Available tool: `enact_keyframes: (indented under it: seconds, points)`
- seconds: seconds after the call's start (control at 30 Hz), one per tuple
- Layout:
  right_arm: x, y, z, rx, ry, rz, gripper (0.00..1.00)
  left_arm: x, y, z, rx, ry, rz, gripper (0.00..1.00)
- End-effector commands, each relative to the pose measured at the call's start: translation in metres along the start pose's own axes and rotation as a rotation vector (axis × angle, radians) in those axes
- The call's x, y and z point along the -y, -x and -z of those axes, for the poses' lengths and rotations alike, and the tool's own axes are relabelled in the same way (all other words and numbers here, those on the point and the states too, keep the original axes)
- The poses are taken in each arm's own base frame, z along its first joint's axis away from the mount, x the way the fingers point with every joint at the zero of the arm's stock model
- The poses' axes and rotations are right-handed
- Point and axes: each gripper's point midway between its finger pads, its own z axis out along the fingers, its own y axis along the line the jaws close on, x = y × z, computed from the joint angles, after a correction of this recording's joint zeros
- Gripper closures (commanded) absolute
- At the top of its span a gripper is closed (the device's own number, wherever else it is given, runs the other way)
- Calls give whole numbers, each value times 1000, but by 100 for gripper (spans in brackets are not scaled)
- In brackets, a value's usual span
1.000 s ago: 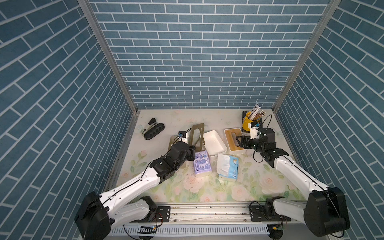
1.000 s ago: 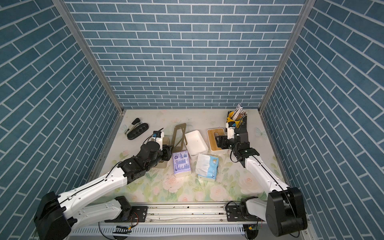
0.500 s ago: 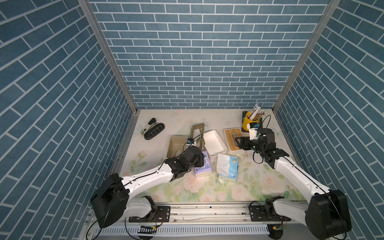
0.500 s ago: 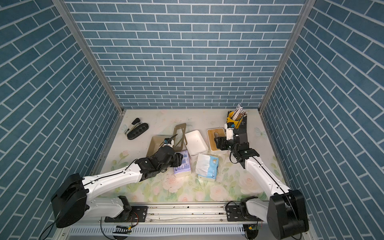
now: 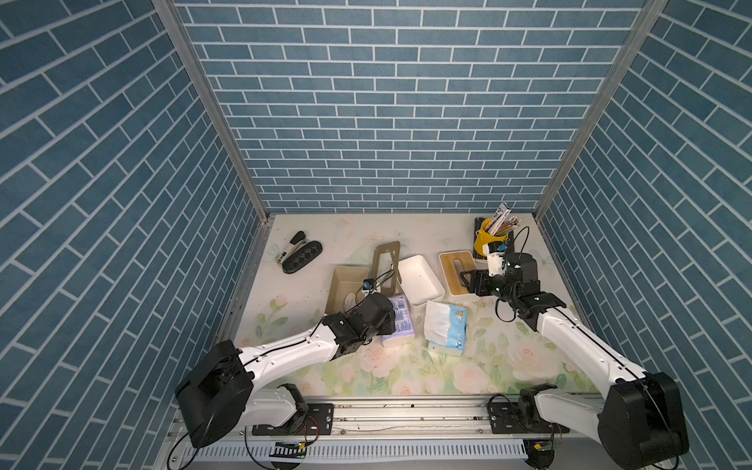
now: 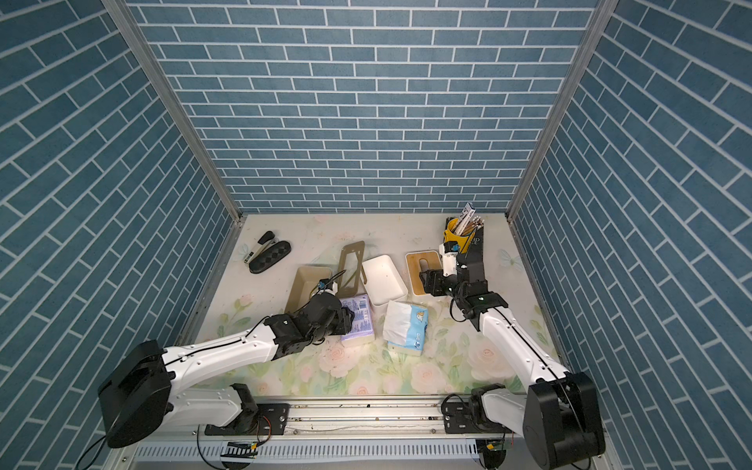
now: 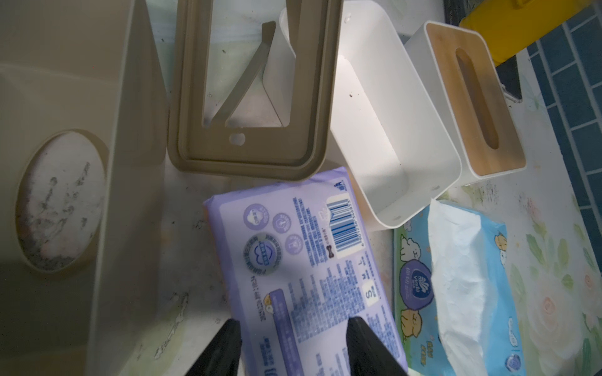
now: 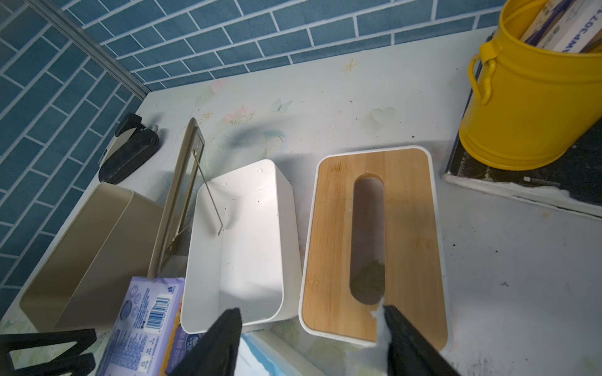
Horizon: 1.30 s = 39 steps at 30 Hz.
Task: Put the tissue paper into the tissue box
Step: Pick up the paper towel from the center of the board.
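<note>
The left hand (image 7: 293, 322) hangs with its fingers apart over the near end of the purple tissue pack (image 7: 303, 247). One finger overlaps the wrapper, but I cannot tell whether it touches. The pack lies flat near the middle of the tabletop (image 5: 309, 244), just beside the open beige tissue box (image 7: 130, 162). Film-wrapped, it is probably light, soft and slick, so pinching across its narrow width at mid-length looks safest. The right hand (image 8: 309, 311), fingers apart with nothing between them, hovers by the white box (image 8: 247, 234) toward the right edge.
</note>
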Motion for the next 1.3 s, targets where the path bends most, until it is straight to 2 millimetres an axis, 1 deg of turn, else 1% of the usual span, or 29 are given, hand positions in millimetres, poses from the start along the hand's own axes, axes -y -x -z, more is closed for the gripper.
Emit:
enact_keyframes:
  seconds: [0.0,0.1,0.27,0.53,0.63,0.67,0.73,0.83,0.87,0.9,0.97,1.07,1.27]
  points:
    - [-5,-9,-3,-23,28,24,29,-7,-10,-2,-24,28,4,44]
    - [-6,-10,-2,-28,34,25,30,-11,-16,-9,-41,45,0,44]
    - [-7,-9,0,-22,31,30,30,-14,-26,-20,-62,51,13,48]
    - [-11,-12,-1,-32,49,32,30,-21,-28,-20,-60,73,18,49]
    - [-12,-12,-1,-31,53,32,30,-23,-32,-23,-67,78,19,50]
    - [-12,-12,-1,-32,54,32,30,-23,-33,-24,-71,77,19,52]
    - [-13,-12,-1,-33,55,33,30,-24,-34,-26,-74,80,20,61]
    - [-14,-13,0,-35,56,35,30,-25,-36,-28,-78,86,26,76]
    - [-14,-12,0,-33,56,34,30,-25,-36,-29,-78,87,30,83]
    - [-14,-13,0,-34,59,35,30,-26,-37,-29,-81,89,32,85]
    - [-15,-13,0,-36,62,34,30,-26,-38,-30,-83,86,37,93]
    - [-16,-14,0,-36,64,36,30,-27,-40,-30,-87,87,36,100]
    - [-17,-12,1,-35,64,38,30,-23,-36,-28,-79,71,36,100]
